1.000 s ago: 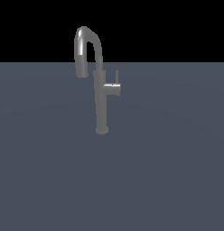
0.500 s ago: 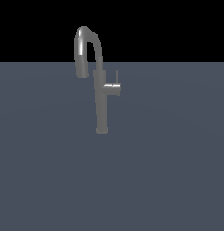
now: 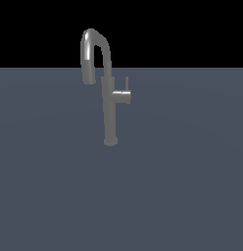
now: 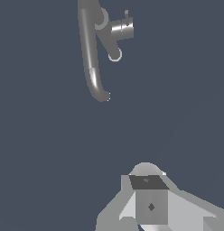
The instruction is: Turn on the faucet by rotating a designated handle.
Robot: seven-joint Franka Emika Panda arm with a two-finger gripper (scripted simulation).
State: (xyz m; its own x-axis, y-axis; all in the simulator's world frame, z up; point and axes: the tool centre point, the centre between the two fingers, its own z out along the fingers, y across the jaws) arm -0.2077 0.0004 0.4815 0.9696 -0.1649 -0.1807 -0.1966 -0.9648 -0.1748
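Faucet: we see the faucet standing upright on a flat blue-grey surface, a little toward the exterior view's left of centre and toward the far part of that surface.
Column: it is a straight, slim grey post, with its round foot planted on the surface.
Spout: the thick curved spout rises from the column's top, hooks over toward the exterior view's left and ends with its mouth pointing down, level with the upper part of the column.
Handle: the handle is a thin short rod standing upright from the end of a stubby cylinder that branches off the column toward the exterior view's right.
Wrist view of faucet: we look down on the faucet from above; the spout runs as a long curved bar and the stubby cylinder with the handle juts out sideways beside it.
Gripper: the gripper shows in the wrist view as pale grey blocks, well apart from the faucet and touching nothing.
Gripper state: we cannot tell whether the jaws stand apart or together, since the fingertips are not clearly visible.
Exterior view of arm: we do not see the arm here.
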